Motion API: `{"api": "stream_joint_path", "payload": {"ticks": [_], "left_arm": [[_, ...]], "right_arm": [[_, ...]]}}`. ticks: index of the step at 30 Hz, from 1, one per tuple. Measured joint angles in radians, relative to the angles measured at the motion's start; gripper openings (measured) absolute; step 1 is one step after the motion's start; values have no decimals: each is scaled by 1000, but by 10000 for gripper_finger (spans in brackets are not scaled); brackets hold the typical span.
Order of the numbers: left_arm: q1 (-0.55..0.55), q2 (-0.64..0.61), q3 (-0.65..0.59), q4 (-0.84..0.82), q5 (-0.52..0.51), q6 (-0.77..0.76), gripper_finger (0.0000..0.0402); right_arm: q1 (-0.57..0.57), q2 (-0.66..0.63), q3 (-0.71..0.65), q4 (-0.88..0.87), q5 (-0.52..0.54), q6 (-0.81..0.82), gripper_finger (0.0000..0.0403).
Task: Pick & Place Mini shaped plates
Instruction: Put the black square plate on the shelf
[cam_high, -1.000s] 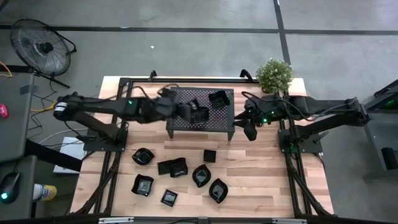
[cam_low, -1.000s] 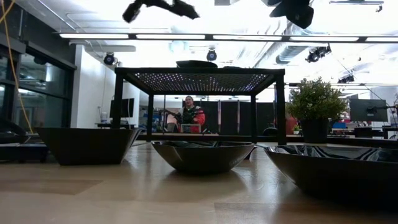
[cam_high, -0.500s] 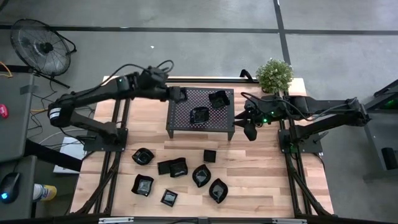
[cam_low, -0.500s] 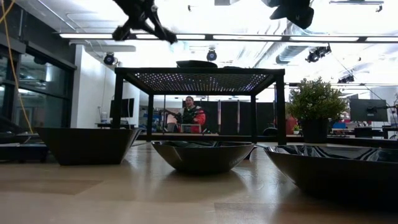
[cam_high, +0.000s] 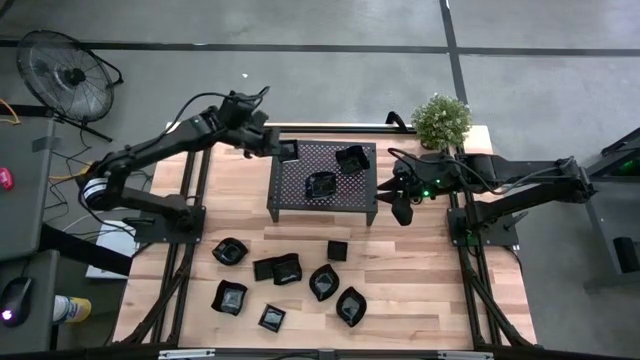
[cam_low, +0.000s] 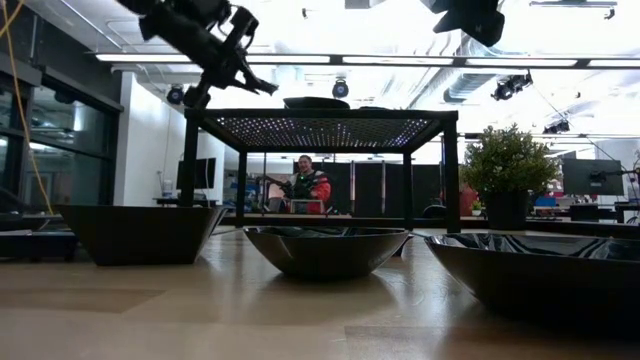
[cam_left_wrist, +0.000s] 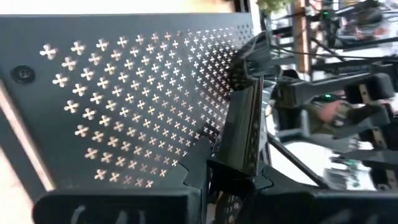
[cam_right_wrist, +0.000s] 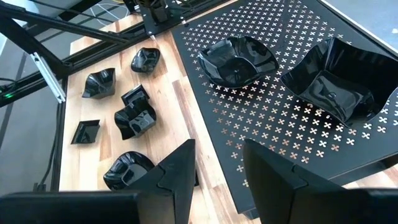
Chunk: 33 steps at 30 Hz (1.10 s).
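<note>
Wooden table (cam_high: 420, 290): plates (cam_high: 323, 283), rack (cam_high: 300, 195), plant (cam_high: 441, 121)

High view straight down — low view level at tabletop (near plates (cam_low: 325, 250)); both share rack (cam_high: 322, 182).

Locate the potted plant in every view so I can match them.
High view: the potted plant is at the table's far right corner.
Low view: it stands right of the rack.
Left wrist view: only green leaves at the top edge, probably the plant.
Right wrist view: not in it.
Shared landmark: the black perforated rack shows in all four.
</note>
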<state>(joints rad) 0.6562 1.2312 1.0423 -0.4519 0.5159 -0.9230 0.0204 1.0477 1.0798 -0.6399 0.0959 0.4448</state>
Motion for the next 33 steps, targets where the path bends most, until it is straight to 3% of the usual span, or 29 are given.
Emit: {"api": "stream_joint_path", "payload": {"ticks": [6,17,27,33], "left_arm": [[53,0,-79,57,102,-24,37],[79,15,-95,61,122,-11,41],[76,47,-95,60,121,-6,122],[67,65,-95,54,102,3,136]], "right_arm": [[0,0,0,0,2,3,130],[0,0,0,0,6,22,130],[0,0,0,0,7,26,130],[0,0,-1,-4,7,30,130]]}}
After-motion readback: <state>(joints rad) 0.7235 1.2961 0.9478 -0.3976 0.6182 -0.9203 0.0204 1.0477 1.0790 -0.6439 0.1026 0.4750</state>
